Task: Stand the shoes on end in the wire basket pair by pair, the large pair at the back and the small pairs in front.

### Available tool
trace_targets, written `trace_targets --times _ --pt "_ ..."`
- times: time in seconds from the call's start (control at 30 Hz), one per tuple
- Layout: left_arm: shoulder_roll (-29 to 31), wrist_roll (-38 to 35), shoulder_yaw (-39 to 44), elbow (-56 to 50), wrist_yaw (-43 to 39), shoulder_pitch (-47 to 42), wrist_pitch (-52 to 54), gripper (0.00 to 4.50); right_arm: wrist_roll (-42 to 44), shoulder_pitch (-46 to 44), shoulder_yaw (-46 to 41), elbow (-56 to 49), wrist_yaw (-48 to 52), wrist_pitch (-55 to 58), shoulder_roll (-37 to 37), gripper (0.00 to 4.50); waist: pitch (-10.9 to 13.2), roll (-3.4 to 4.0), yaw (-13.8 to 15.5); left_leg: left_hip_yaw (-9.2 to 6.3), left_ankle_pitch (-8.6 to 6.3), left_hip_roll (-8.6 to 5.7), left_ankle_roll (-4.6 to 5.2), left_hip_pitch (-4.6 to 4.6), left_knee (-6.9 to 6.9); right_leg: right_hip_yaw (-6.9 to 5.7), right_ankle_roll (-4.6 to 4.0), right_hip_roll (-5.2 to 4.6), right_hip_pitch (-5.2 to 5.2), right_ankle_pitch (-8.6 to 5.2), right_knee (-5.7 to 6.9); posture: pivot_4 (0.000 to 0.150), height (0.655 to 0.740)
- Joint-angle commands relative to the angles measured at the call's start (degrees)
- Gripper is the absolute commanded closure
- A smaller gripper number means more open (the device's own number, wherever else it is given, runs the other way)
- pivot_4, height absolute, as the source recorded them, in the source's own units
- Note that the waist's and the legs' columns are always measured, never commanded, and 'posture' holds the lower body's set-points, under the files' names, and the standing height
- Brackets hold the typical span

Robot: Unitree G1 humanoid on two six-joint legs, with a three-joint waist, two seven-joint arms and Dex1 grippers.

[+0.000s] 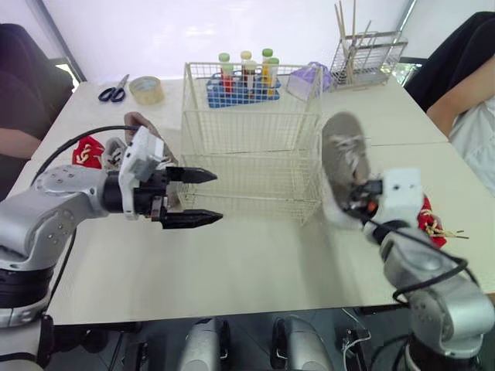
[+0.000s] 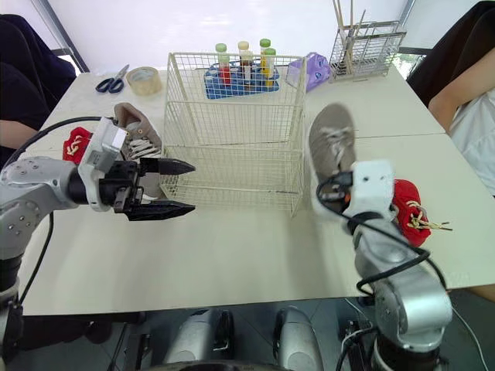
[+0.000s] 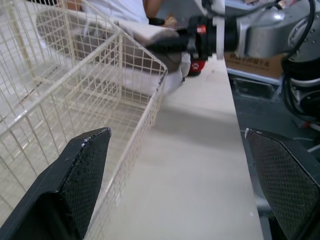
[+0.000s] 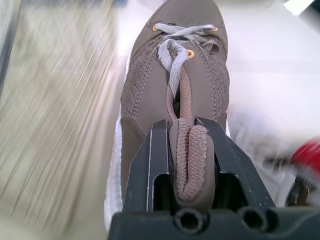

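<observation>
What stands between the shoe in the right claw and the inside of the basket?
Only the basket's own side wall: the shoe, gripped by the right claw, is held just outside it. The top is open, and nothing visible blocks a path over the rim.

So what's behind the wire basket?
A blue rack of little bottles stands behind the wire basket, showing through its wires. A purple thing lies next to the rack. The wires cross the rack's lower part, so what sits low behind it is hidden.
</observation>
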Motion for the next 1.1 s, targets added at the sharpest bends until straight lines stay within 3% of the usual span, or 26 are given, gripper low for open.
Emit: trace_targets --times 0.03,0.2,0.33,0.5,0.63,0.83,1.1 --pt "-0.9 0.7 -0.7 0.33 -0.53 -2.13 -1.46 0.0 -1.5 -7.22 -3.6 -4.79 -0.99 2.13 -0.79 4.28 0.0 0.0 -0.01 0.0 0.1 0.0 -0.18 -0.02 -0.01 -0.01 0.0 0.0 -0.02 0.0 -0.01 0.15 0.74" --pt "-2.4 2.13 -2.0 2.77 -1.41 -4.28 -2.77 0.0 -3.25 -17.78 -6.02 -2.24 0.33 4.05 -4.8 4.28 0.03 0.02 -0.07 0.04 0.11 -0.01 -0.19 -0.08 -0.02 0.0 0.0 -0.01 -0.07 0.0 -0.01 0.15 0.74" --pt "-4.21 1.9 -1.39 6.51 -1.7 -7.37 -2.92 0.0 -0.65 -25.64 -8.74 6.04 10.57 -0.7 -16.24 4.28 0.14 0.07 0.06 0.08 0.08 -0.05 -0.05 -0.12 0.0 0.03 0.01 -0.03 -0.09 0.01 -0.04 0.15 0.74" --pt "-6.42 -0.27 1.34 13.71 -0.82 -13.5 -1.65 0.0 3.46 -30.55 -8.7 18.89 33.64 -16.06 -33.92 4.28 0.31 0.0 -0.21 0.11 -0.04 -0.05 0.14 -0.13 -0.04 0.04 0.02 -0.02 -0.1 0.01 -0.08 0.15 0.74" --pt "-7.13 -1.67 3.8 19.5 0.39 -18.47 -0.01 0.0 4.49 -30.67 -6.65 26.04 49.11 -30.31 -41.89 4.28 0.36 -0.02 -0.53 0.13 -0.02 -0.04 0.12 -0.12 -0.07 0.04 0.06 0.0 -0.1 -0.01 -0.11 0.15 0.74" --pt "-4.64 -1.06 7.01 29.47 -0.95 -24.76 0.98 0.0 4.73 -36.51 -1.08 34.33 65.02 -47.0 -45.67 4.28 0.43 -0.07 -1.53 0.21 0.11 -0.02 -0.12 -0.1 -0.02 0.08 0.07 -0.04 -0.1 0.0 -0.08 0.15 0.74" --pt "-1.61 -0.08 9.31 42.03 -2.41 -32.69 2.86 0.0 2.77 -47.57 7.65 40.37 73.82 -59.09 -42.1 4.28 0.55 -0.18 -1.21 0.25 0.14 0.0 -0.16 -0.1 -0.01 0.08 0.08 -0.06 -0.13 0.0 -0.04 0.15 0.74"
